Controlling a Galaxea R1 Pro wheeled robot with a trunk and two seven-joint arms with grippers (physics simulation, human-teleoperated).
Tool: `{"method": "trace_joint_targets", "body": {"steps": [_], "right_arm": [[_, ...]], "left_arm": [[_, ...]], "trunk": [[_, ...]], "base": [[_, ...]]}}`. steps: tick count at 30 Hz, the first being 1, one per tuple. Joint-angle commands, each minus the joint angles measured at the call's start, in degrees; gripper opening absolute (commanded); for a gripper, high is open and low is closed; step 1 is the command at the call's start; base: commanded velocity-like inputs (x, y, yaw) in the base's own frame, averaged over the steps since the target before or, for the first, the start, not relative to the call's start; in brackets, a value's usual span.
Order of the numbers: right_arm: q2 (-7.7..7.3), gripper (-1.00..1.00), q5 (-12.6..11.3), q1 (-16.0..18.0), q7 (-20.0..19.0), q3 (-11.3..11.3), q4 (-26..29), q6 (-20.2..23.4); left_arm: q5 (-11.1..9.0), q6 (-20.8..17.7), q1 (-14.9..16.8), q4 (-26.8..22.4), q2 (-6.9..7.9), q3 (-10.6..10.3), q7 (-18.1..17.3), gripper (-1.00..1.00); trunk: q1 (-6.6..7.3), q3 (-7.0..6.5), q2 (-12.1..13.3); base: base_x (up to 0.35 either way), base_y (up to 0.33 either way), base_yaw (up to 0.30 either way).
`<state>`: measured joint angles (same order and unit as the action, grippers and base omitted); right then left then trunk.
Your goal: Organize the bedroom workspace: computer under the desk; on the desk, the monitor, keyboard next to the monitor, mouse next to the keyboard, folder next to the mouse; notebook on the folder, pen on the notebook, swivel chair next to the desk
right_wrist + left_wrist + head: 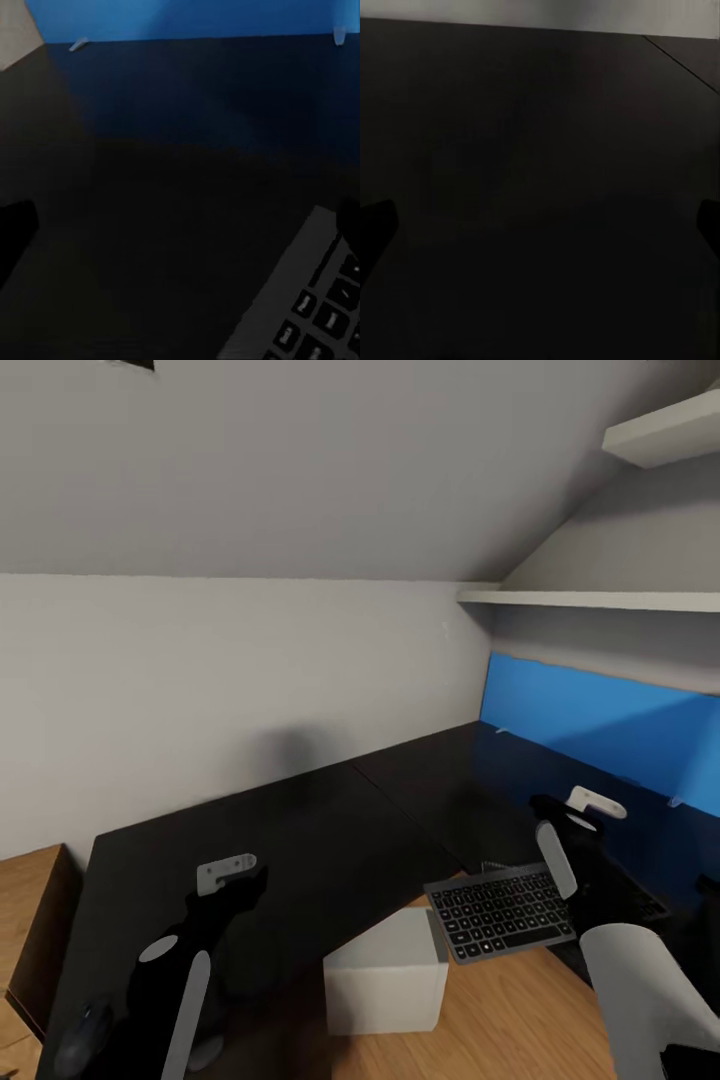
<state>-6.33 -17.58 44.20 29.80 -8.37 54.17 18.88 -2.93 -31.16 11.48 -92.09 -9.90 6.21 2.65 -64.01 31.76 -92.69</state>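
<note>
**Keyboard perched at desk edge as both arms hover over black surface**

Head view: seen from above, glossy black L-shaped surface (300, 830) running into a corner under a blue back panel (600, 730) and white shelves (600, 600). Slim grey keyboard (500, 912) with dark keys and pale lettering lying at the inner edge of the right wing, apparently overhanging the wooden floor (520, 1010), so likely only just set down there and awaiting a push further in. Light-grey box of the computer (385, 985) standing on the floor in the crook of the L, beside the edge rather than tucked beneath. Small dark mouse (85, 1035) resting near the left end. Left gripper (232, 872) poised low over bare top; right gripper (585, 810) reaching past the keyboard toward the panel. Spread of either not readable from this angle.

Left wrist view: dark fingertips (376, 225) wide apart at the frame's sides, nothing between them, only black top (540, 150) ahead.

Right wrist view: fingers (16, 232) likewise parted and empty, keyboard corner (300, 315) lying just beside one of them, blue panel (187, 19) beyond.
</note>
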Motion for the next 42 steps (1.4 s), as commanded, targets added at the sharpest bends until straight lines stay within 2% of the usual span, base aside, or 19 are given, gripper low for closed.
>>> {"method": "trace_joint_targets", "body": {"steps": [1, 2, 3, 5, 8, 10, 11, 12, 22, 42], "right_arm": [[0.62, 1.00, -0.41, -0.89, 0.30, 0.07, 1.78, 0.84], [1.31, 1.00, -0.43, -1.75, 0.29, 0.08, 3.40, 1.40], [2.77, 1.00, -0.47, -3.42, 0.28, 0.07, 6.52, 2.51], [4.20, 1.00, -0.49, -4.84, 0.27, 0.06, 9.45, 3.71], [8.21, 1.00, -0.93, -8.55, 0.19, 0.04, 17.16, 7.27], [9.28, 1.00, -1.33, -9.38, 0.18, 0.03, 18.61, 7.70], [11.75, 1.00, -2.61, -10.76, 0.23, 0.02, 22.16, 8.28], [12.11, 1.00, -2.84, -10.97, 0.24, 0.02, 22.68, 8.34], [12.66, 1.00, -3.08, -11.39, 0.26, -0.07, 23.53, 8.24], [12.66, 1.00, -3.25, -11.41, -0.08, -0.16, 21.48, 8.02]], "left_arm": [[-0.32, -0.31, 0.04, -0.07, -0.03, 0.03, 0.25, 1.00], [-0.32, -0.31, 0.04, -0.06, -0.03, 0.01, 0.25, 1.00], [-0.32, -0.31, 0.04, -0.06, -0.03, 0.00, 0.24, 1.00], [-0.32, -0.31, 0.04, -0.08, -0.03, 0.01, 0.23, 1.00], [-0.37, -0.32, 0.04, -0.10, -0.03, 0.01, 0.19, 1.00], [-0.38, -0.31, 0.04, -0.11, -0.03, 0.00, 0.18, 1.00], [-0.40, -0.32, 0.04, -0.11, -0.03, 0.02, 0.19, 1.00], [-0.40, -0.32, 0.04, -0.08, -0.03, 0.02, 0.18, 1.00], [-0.41, -0.31, 0.04, -0.05, -0.03, 0.03, 0.17, 1.00], [-0.49, -0.31, 0.04, -0.06, -0.03, 0.03, 0.17, 1.00]], "trunk": [[0.23, -0.12, 0.38], [0.45, -0.30, 0.78], [0.67, -0.48, 1.18], [0.67, -0.48, 1.18], [0.67, -0.48, 1.18], [0.67, -0.48, 1.18], [0.67, -0.48, 1.18], [0.67, -0.48, 1.18], [0.67, -0.48, 1.18], [0.67, -0.48, 1.18]], "base": [[0.000, 0.000, 0.000], [0.000, 0.000, 0.000], [0.000, 0.000, 0.000], [0.000, 0.000, 0.000], [0.000, 0.000, 0.000], [0.000, 0.000, 0.000], [0.000, 0.000, 0.000], [0.000, 0.000, 0.000], [-0.023, 0.000, 0.000], [-0.296, 0.000, 0.000]]}}
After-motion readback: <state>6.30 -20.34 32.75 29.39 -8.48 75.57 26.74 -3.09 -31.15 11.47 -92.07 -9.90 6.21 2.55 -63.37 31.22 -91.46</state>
